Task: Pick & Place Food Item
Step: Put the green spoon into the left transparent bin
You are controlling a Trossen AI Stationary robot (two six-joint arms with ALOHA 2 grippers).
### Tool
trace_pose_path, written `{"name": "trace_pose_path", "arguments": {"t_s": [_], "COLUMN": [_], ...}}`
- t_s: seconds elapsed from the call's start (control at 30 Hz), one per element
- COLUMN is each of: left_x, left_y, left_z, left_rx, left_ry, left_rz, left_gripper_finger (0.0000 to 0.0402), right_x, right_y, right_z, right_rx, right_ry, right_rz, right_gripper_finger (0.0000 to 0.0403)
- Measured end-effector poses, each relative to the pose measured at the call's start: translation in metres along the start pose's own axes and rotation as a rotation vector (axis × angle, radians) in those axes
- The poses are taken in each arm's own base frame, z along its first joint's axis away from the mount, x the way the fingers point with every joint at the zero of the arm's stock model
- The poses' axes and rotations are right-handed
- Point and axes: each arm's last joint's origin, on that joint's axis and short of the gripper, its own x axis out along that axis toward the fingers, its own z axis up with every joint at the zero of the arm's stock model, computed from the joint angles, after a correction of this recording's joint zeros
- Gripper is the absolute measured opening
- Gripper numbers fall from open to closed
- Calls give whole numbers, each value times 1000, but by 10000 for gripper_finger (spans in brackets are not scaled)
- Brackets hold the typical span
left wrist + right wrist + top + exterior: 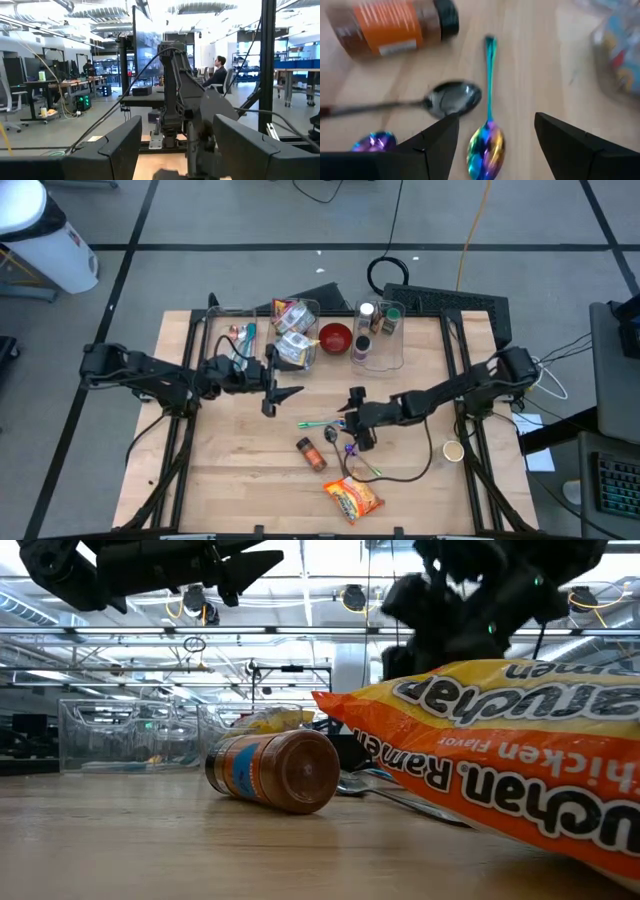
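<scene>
Your wood bench [240, 470] sits in an open lab w/ desks. Right tool [492, 145] open, over iridescent spoon [487, 145]; spice jar [390, 27] just ahead. Left tool [285, 385] open, empty; only its wrist cam shows a seated person [216, 75].

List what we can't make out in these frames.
- Ramen packet, low view: cut off by the right edge.
- Clear bins' contents, high view: labels too small to read.
- Spice jar label, right wrist view: blurred.
- Table under left pincer, left wrist view: hidden by the fingers.
</scene>
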Motion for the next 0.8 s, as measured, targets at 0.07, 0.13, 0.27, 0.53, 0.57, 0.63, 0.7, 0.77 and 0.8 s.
{"name": "trace_pose_path", "arguments": {"t_s": [0.07, 0.13, 0.27, 0.53, 0.57, 0.63, 0.7, 0.77, 0.8], "left_x": [-1, -3, -9, -16, -16, -17, -17, -17, -18], "left_y": [0, 0, 0, 1, 2, 4, 6, 10, 12], "left_z": [1, 1, 3, 3, 3, 1, 0, 0, -1], "left_rx": [9, 23, 47, 85, 91, 102, 112, 115, 117], "left_ry": [16, 46, 123, 214, 218, 239, 250, 255, 262], "left_rz": [0, -2, -2, 23, 23, 31, 39, 56, 63], "left_gripper_finger": [251, 251, 250, 251, 250, 251, 250, 251, 251], "right_x": [7, 12, 21, 37, 37, 38, 39, 40, 40], "right_y": [2, 2, 3, -3, -6, -11, -18, -24, -27], "right_z": [-5, -10, -18, -27, -28, -29, -30, -32, -32], "right_rx": [17, 24, 11, 21, 18, 17, 26, 43, 49], "right_ry": [27, 53, 94, 104, 105, 107, 115, 121, 125], "right_rz": [-12, -51, -120, -137, -141, -153, -169, -182, -187], "right_gripper_finger": [254, 254, 254, 254, 254, 252, 244, 229, 218]}}
